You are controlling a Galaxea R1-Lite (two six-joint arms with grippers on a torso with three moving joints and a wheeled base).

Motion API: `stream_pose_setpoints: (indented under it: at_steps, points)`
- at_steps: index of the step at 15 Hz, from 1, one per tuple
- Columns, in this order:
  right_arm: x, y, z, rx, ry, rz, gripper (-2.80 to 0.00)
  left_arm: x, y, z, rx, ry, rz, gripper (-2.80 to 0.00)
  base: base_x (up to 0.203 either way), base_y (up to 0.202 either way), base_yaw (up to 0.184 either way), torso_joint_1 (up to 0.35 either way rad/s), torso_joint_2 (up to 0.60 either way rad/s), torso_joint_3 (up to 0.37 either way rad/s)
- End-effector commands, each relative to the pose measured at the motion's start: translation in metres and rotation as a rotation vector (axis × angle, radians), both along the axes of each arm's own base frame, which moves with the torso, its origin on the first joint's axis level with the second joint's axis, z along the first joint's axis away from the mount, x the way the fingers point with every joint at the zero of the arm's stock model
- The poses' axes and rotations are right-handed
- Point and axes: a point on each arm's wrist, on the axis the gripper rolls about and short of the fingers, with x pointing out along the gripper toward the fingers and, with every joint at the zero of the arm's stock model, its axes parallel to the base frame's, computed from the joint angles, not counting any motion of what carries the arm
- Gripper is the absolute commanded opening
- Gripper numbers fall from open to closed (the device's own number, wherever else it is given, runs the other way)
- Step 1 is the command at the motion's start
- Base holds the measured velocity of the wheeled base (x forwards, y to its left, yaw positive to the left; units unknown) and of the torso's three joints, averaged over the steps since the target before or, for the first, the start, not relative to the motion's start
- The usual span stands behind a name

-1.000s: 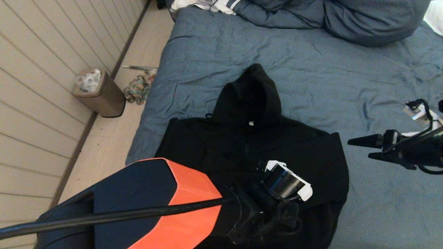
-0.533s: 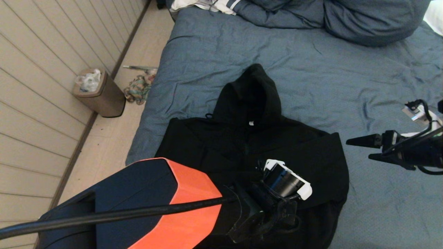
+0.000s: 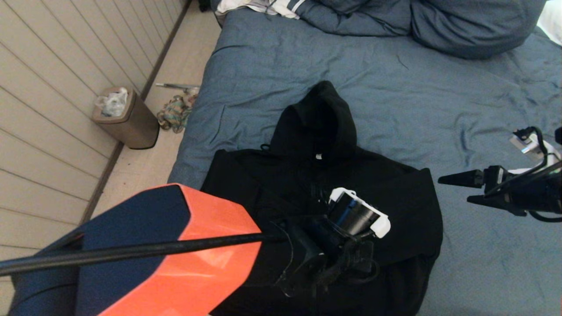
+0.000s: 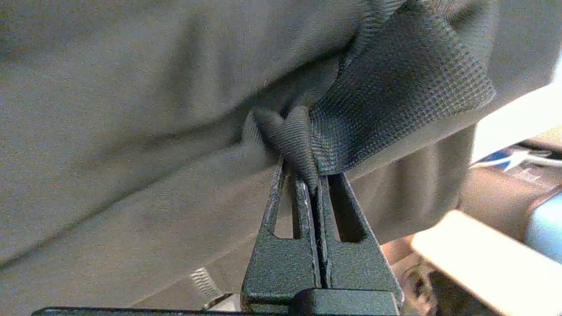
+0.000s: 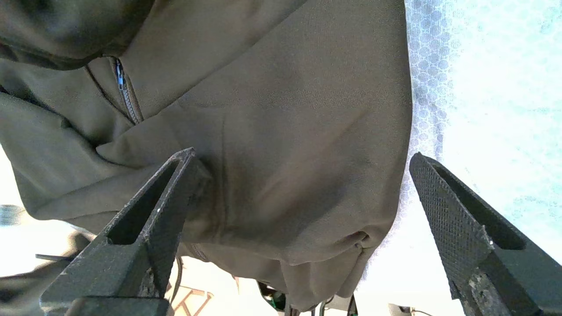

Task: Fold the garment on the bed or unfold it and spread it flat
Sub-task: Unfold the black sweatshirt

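Note:
The black hooded garment (image 3: 316, 184) lies on the blue bed (image 3: 395, 87), hood pointing away, sleeves folded in over the body. My left gripper (image 4: 307, 175) is shut on a ribbed fold of the garment (image 4: 395, 79) near its lower middle. In the head view the left wrist (image 3: 351, 219) hides those fingers. My right gripper (image 3: 454, 189) hovers open just off the garment's right edge. In the right wrist view the right gripper (image 5: 302, 154) has nothing between its fingers, and the garment (image 5: 285, 109) with its zip lies beyond on the bed (image 5: 483, 66).
A brown waste bin (image 3: 127, 116) and a multicoloured rag (image 3: 175, 112) sit on the floor left of the bed, by the panelled wall. Blue pillows (image 3: 474, 26) and a white striped cloth (image 3: 263, 6) lie at the bed's far end.
My left gripper has shut on the fabric, and the left arm has risen and shifted slightly, tugging the garment's near part. The right gripper has barely moved.

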Motion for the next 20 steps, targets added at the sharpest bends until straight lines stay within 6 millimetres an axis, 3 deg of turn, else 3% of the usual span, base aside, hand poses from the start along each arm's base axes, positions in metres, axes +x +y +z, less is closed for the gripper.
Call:
stream_pose_setpoints:
  at_steps: [1, 3, 5, 9, 11, 14, 20]
  points:
    - [0.0, 0.0, 0.0, 0.003, 0.001, 0.003, 0.0, 0.002, 0.023, 0.052, -0.095, -0.05, 0.03, -2.8, 0.0, 0.0, 0.0, 0.0, 0.0, 0.0]
    - [0.0, 0.0, 0.0, 0.005, 0.0, 0.001, 0.0, 0.007, 0.063, 0.093, -0.16, -0.089, 0.083, -2.8, 0.0, 0.0, 0.0, 0.0, 0.0, 0.0]
    - [0.0, 0.0, 0.0, 0.005, 0.001, 0.002, 0.0, 0.012, 0.118, 0.124, -0.201, -0.119, 0.165, -2.8, 0.0, 0.0, 0.0, 0.0, 0.0, 0.0]
    - [-0.002, 0.001, 0.002, 0.005, -0.003, 0.003, 0.0, 0.043, 0.267, 0.152, -0.266, -0.149, 0.437, -2.8, 0.0, 0.0, 0.0, 0.0, 0.0, 0.0]
    - [-0.001, 0.001, 0.001, 0.008, 0.0, 0.004, 0.0, 0.048, 0.338, 0.159, -0.313, -0.155, 0.537, -2.8, 0.0, 0.0, 0.0, 0.0, 0.0, 0.0]
    - [0.0, 0.001, -0.001, 0.009, 0.006, 0.006, 0.0, 0.046, 0.428, 0.16, -0.365, -0.157, 0.671, -2.8, 0.0, 0.0, 0.0, 0.0, 0.0, 0.0]
    - [0.0, 0.002, -0.003, 0.008, 0.013, 0.011, 0.0, 0.045, 0.538, 0.132, -0.43, -0.121, 0.839, -2.8, 0.0, 0.0, 0.0, 0.0, 0.0, 0.0]
